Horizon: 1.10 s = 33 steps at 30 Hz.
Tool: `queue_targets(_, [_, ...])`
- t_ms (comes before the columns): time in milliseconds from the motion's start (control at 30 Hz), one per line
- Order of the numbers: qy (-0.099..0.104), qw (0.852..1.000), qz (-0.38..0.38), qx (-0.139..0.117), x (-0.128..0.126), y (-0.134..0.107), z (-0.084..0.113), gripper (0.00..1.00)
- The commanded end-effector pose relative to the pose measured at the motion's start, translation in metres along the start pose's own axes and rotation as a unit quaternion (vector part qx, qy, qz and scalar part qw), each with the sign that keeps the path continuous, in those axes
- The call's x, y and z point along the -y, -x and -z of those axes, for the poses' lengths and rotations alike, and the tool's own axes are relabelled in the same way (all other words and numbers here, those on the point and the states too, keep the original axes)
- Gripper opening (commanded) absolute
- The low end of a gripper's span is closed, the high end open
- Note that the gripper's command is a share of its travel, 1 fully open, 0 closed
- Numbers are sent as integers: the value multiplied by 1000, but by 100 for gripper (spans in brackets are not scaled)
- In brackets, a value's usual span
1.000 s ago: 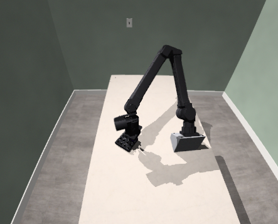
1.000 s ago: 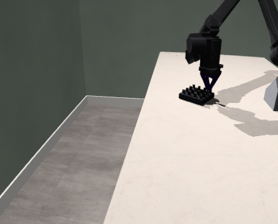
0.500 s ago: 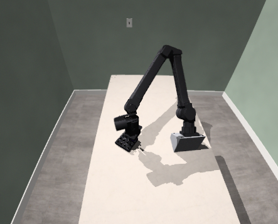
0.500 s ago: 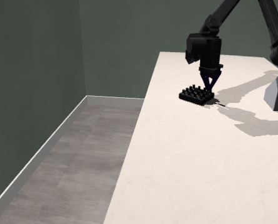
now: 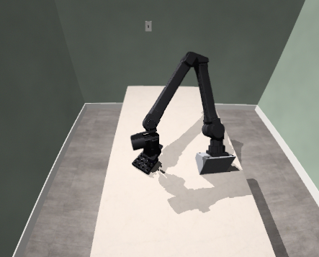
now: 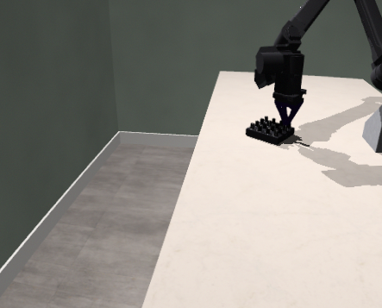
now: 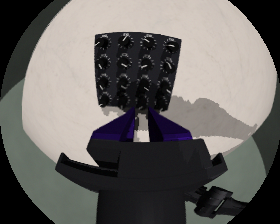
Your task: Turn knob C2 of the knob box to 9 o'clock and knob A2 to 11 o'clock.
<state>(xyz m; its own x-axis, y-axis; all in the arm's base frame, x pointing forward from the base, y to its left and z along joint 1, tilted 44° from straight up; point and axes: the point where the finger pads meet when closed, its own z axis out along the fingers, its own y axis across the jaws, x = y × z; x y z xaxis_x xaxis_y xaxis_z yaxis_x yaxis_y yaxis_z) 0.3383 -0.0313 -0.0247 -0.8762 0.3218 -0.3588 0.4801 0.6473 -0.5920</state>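
The black knob box [image 5: 142,163] [image 6: 265,131] [image 7: 134,66] stands on its feet on the white table [image 5: 150,216] [image 6: 266,220], with its rows of small knobs facing up. My gripper [image 5: 154,159] [image 6: 287,122] [image 7: 141,113] points straight down over the box's edge nearest the arm. Its purple fingers stand only a narrow gap apart. The tips are at knob height, at the third knob from the left of the nearest row in the wrist view. That knob shows just beyond the fingertips, and I cannot tell whether they touch it. The knob names are too small to read.
The arm's base [image 5: 214,163] [image 6: 379,129] stands on the table to the right of the box. A small dark stub [image 5: 163,171] [image 6: 303,143] lies on the table beside the box. The table's left edge is close to the box, with grey floor [image 5: 60,183] below.
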Motion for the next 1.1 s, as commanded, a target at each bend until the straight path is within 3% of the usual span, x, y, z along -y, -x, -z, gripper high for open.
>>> queue_targets(0, [-2,1000,0,-1,0,1,-8,18])
queue_targets(1067, [1,1000,-2,3,-2,3,-13,18])
